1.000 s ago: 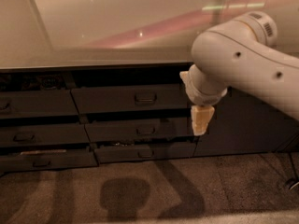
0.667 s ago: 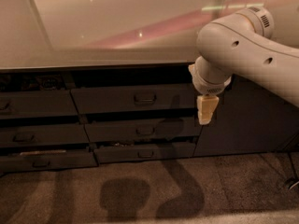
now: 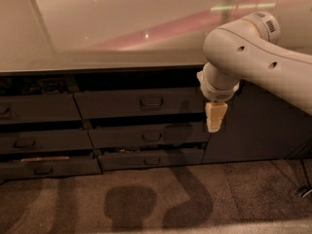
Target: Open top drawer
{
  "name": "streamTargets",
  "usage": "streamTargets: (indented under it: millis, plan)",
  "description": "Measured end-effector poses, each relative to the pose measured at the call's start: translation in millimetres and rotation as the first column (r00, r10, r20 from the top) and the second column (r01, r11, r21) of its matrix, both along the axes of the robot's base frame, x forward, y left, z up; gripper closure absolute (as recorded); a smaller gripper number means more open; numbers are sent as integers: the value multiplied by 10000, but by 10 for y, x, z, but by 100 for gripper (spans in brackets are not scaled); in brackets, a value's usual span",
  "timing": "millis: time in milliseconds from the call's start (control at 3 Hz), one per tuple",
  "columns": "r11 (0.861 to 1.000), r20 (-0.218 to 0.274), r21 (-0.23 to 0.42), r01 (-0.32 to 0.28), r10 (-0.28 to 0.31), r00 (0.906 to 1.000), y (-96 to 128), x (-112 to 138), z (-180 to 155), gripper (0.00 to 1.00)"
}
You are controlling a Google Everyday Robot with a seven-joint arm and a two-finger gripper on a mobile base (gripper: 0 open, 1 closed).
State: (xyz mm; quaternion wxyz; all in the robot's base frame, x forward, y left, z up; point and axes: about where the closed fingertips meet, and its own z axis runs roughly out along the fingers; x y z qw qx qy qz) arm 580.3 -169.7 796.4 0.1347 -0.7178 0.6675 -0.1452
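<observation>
- My gripper (image 3: 216, 117) hangs down at the end of my arm (image 3: 263, 65), pointing at the floor (image 3: 253, 194)
- I cannot tell how far open it is, because it looks like one pale block from here
- I see nothing held in it
- The top drawer (image 3: 112, 104) is the wide dark one right under the counter (image 3: 122, 38)
- Most of it lies to the left of my gripper, and my gripper hangs in front of its right end
- Its small loop handle (image 3: 151, 102) is off to the left of my gripper and a little higher up
- My gripper is not touching the handle, there is a gap of dark drawer front between them
- The drawer looks shut to me: its front sits flat and I see no tray sticking out
- So I think none of the job is done yet
- What is left, I think: move my gripper left and a bit up to the handle, get hold of it, then pull it toward me
- Below the top drawer, down and left of my gripper, are two more drawers (image 3: 146, 136), and I must not grab their handles by mistake
- To the right of my gripper is a plain dark door (image 3: 253, 130), which is not my job
- My arm's shadow (image 3: 129, 204) lies on the floor, below and left of my gripper
</observation>
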Motion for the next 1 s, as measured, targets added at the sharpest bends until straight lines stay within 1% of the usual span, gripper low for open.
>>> streamTargets:
  millis: [333,667,1000]
  plan:
    - [9994,-592,75,344,-339,9977,-276,146,-422,0]
    - [9994,-592,75,344,-339,9977,-276,146,-422,0]
    - [9996,-2,260,76,-76,10000,-263,80,-414,0]
